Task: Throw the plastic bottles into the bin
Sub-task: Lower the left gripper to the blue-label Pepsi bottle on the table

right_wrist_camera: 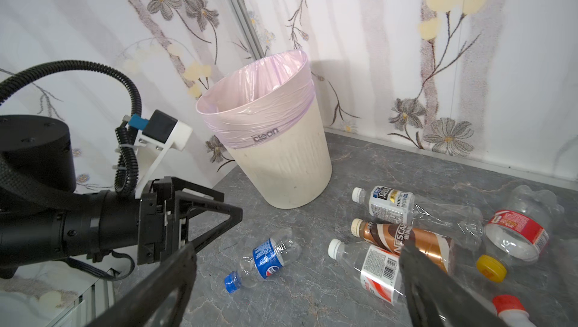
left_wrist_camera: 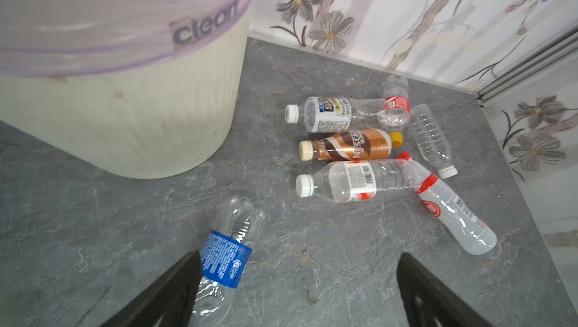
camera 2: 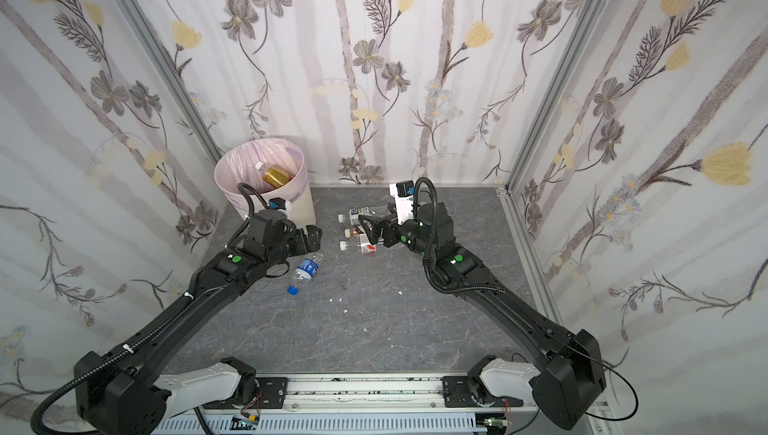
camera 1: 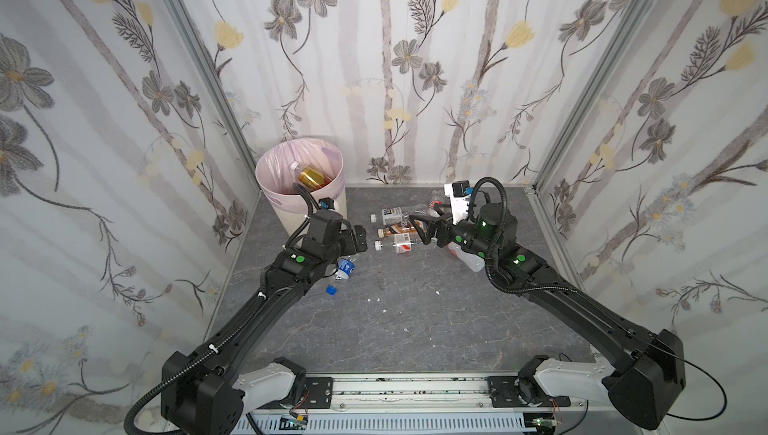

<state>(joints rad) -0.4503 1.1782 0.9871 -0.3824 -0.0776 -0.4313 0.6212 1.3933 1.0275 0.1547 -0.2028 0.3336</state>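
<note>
Both top views look steeply down from high at the front toward the back wall (camera 1: 374, 58), covering the whole floor (camera 1: 415, 320). Each wrist view sits well above the floor, facing across it; both share the bin (left_wrist_camera: 140, 122) and bottles (left_wrist_camera: 353, 145).

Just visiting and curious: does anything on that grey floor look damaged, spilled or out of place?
The blue-labelled bottle looks crumpled and lies alone, apart from the cluster of bottles. Small white scraps dot the grey floor. No liquid seems spilled.
</note>
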